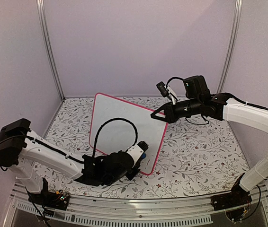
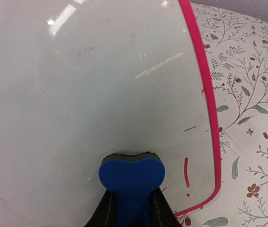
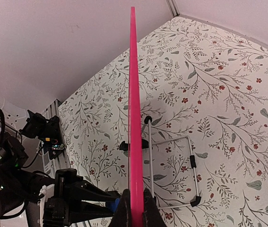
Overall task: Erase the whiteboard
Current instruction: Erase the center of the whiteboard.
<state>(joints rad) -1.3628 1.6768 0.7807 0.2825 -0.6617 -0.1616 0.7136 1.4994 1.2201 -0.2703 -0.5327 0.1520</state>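
Two arms on one job. The floral-print bench [image 1: 195, 151] carries the whiteboard [image 1: 120, 118], which stands propped and tilted at mid-bench, a little left of centre, with its glossy face toward the near side and its pink frame turned so one corner points right. A wire prop [image 3: 172, 161] with black tips lies on the bench behind the board; from the right wrist view I can't tell exactly where it joins the frame. The left arm [image 1: 53, 158] reaches in low from the near left, and the right arm [image 1: 247, 113] comes across from the right, higher up. The right tool [image 1: 157, 113] is clamped narrow on the whiteboard's frame at that right corner; the right wrist view shows the pink edge running straight up from between its fingers. The left tool [image 1: 141, 150] is closed on the eraser [image 2: 131, 175], a blue block with its dark pad pressed flat on the board face near the lower right corner. The face is mostly clean, with only faint grey smudges. A short red stroke [image 2: 186, 172] with a dot [image 2: 188, 195] under it sits just right of the eraser, close inside the frame.
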